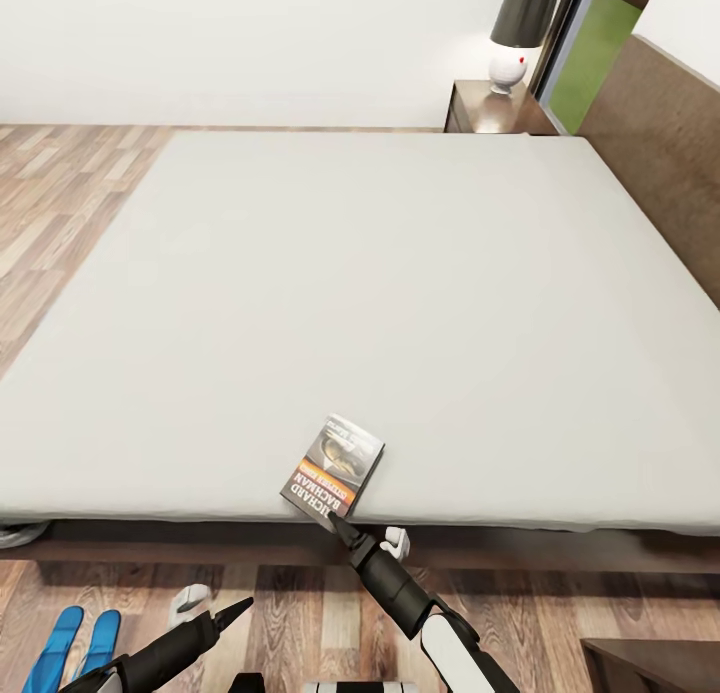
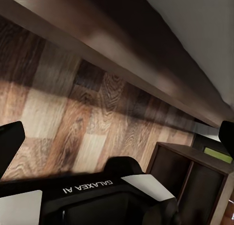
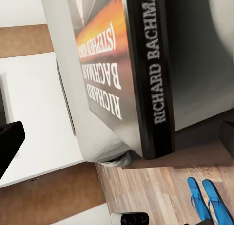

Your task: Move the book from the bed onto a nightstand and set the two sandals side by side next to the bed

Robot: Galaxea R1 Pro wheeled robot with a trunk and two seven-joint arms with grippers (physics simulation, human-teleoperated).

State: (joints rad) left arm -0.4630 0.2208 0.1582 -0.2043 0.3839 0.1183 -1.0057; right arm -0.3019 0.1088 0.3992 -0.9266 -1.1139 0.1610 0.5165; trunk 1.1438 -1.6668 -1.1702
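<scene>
bed (image 1: 330, 303): fills most of the head view, pale grey mattress, dark frame along its near edge low in frame, headboard (image 1: 665, 143) at the upper right.

floor (image 1: 60, 203): wood planks at the left and across the bottom strip.

nightstand (image 1: 495, 108): upper right of centre, beyond the far side of the bed, w/ a white lamp (image 1: 515, 43) on top and a green-lit window strip just to its right.

book (image 1: 333, 468): lower centre, flat on the mattress right at the near edge, cover up, orange band and white "richard bachman" lettering. in the right wrist view the book (image 3: 122, 69) looms close, spine and cover both legible.

sandals (image 1: 75, 648): two blue ones, bottom left corner on the floor, side by side and touching or nearly so, near the bed frame. right wrist view catches them too (image 3: 207, 198), bottom right.

your right gripper (image 1: 340, 523): lower centre, tip right at the book's near edge. in the wrist view its fingertips (image 3: 9, 142) sit at opposite frame edges, spread wide, nothing clamped between them.

your left gripper (image 1: 235, 610): bottom left of centre, above the floor, well apart from the book. wrist view shows one fingertip (image 2: 9, 144) at each side edge, so jaws wide apart, empty; beyond them the floor and the bed frame's underside.
</scene>
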